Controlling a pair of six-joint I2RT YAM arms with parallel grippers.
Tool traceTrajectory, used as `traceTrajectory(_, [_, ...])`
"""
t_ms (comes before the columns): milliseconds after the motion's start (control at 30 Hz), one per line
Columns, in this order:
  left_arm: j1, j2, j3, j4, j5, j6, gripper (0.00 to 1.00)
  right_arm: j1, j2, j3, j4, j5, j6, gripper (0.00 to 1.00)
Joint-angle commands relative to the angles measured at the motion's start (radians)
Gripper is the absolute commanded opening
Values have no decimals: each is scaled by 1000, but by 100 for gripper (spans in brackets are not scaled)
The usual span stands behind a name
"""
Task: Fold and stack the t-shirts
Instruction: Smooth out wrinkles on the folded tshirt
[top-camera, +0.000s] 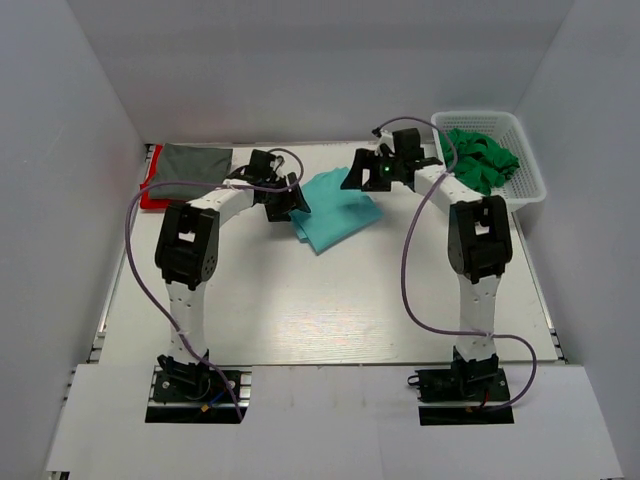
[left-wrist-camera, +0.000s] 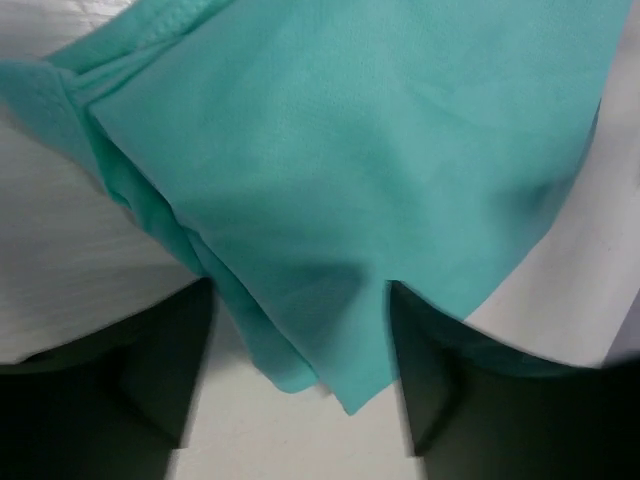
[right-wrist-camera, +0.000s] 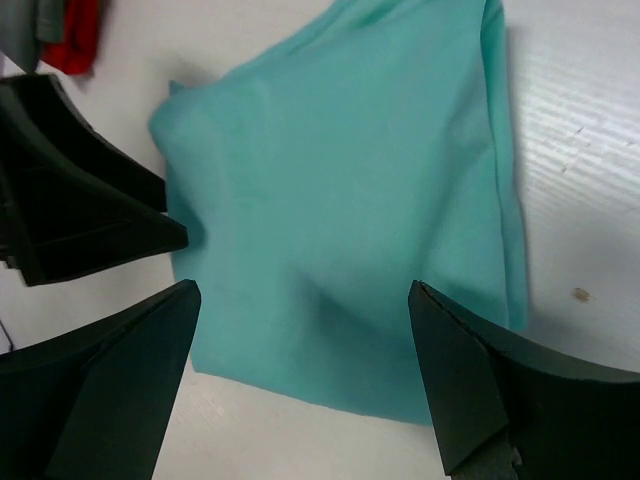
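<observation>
- Plainly, the light teal short-sleeved cloth t-shirt (top-camera: 335, 212) is a limp thing. I judge it light, thin and without stiffness, so it will likely sag and slide out of shape if one edge is lifted alone.
- The best hold, to my eye, is two corners of one folded edge, one per arm. Each pinch should go through all the layers so the fold does not open.
- It lies partly folded into a skewed, roughly square pad several layers thick. The left wrist view shows a stitched hem along one edge and shallow wrinkles on top.
- It rests on the far middle of the white table (top-camera: 330, 310), between the two arms' heads.
- The left gripper (top-camera: 285, 200) is at the shirt's left edge with its fingers (left-wrist-camera: 150, 400) spread wide. A corner of the cloth lies between them, not pinched as far as I can see.
- The right gripper (right-wrist-camera: 300, 330) hovers over the shirt's right side, its fingers (right-wrist-camera: 470, 380) equally wide and holding nothing.
- At the far left corner, a folded dark grey t-shirt (top-camera: 195, 160) lies on a red t-shirt (top-camera: 152, 195).
- At the far right, a bright green t-shirt (top-camera: 480, 160) sits crumpled in the white plastic lattice basket (top-camera: 530, 185).
</observation>
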Motion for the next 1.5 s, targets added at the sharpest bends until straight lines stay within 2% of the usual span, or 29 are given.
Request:
traceTrajectory(0, [-5, 7, 33, -5, 2, 2, 72, 17, 67, 34, -58, -5, -36, 90])
traceTrajectory(67, [-5, 8, 33, -21, -15, 2, 60, 25, 89, 34, -46, -23, -22, 90])
traceTrajectory(133, [-14, 20, 33, -21, -27, 11, 42, 31, 109, 34, -44, -44, 4, 90])
traceTrajectory(200, [-14, 31, 44, -44, -27, 11, 29, 39, 107, -7, -26, -64, 18, 90])
traceTrajectory(233, [-14, 41, 44, -58, -27, 11, 18, 43, 101, -39, -23, -66, 28, 90])
traceTrajectory(300, [-23, 41, 35, -68, -27, 21, 8, 47, 84, -108, -9, -74, 36, 90])
traceTrajectory(333, [-23, 41, 35, -79, -27, 21, 0, 50, 42, -172, -3, -80, 45, 90])
traceTrajectory(433, [-32, -5, -47, -79, -27, 34, 0, 65, -78, -372, 90, -107, 74, 90])
traceTrajectory(533, [-43, -87, -160, -68, -27, 45, 0, 83, -213, -568, 111, -95, 76, 90])
traceTrajectory(667, [-62, -245, -375, -68, 23, 45, 0, 103, -412, -798, 59, -90, 55, 90])
traceTrajectory(733, [-85, -336, -447, -79, 52, 45, 0, 129, -474, -876, 7, -69, 36, 90])
traceTrajectory(767, [-85, -430, -494, -93, 53, 45, 0, 135, -579, -906, -18, -63, 21, 90])
traceTrajectory(833, [-95, -520, -508, -114, 44, 45, 0, 149, -687, -924, -128, 4, -11, 90])
traceTrajectory(867, [-106, -557, -519, -136, 30, 36, 20, 151, -762, -923, -147, 44, -17, 90])
traceTrajectory(933, [-106, -633, -508, -136, -7, 36, 52, 146, -853, -901, -181, 93, -14, 90])
traceTrajectory(1000, [-106, -644, -495, -136, -26, 45, 91, 142, -931, -895, -152, 190, -1, 90])
traceTrajectory(1100, [-106, -618, -481, -148, -85, 36, 91, 139, -902, -856, -64, 253, -11, 90])
traceTrajectory(1200, [-106, -565, -458, -167, -136, 36, 80, 140, -775, -740, -55, 223, -25, 90])
traceTrajectory(1300, [-97, -537, -468, -142, -168, 27, 73, 140, -634, -639, -50, 196, -16, 90])
traceTrajectory(1433, [-85, -479, -446, -131, -205, 13, 57, 142, -469, -530, -53, 232, -14, 90])
traceTrajectory(1467, [-85, -470, -446, -131, -205, 13, 54, 140, -450, -515, -61, 233, -14, 88])
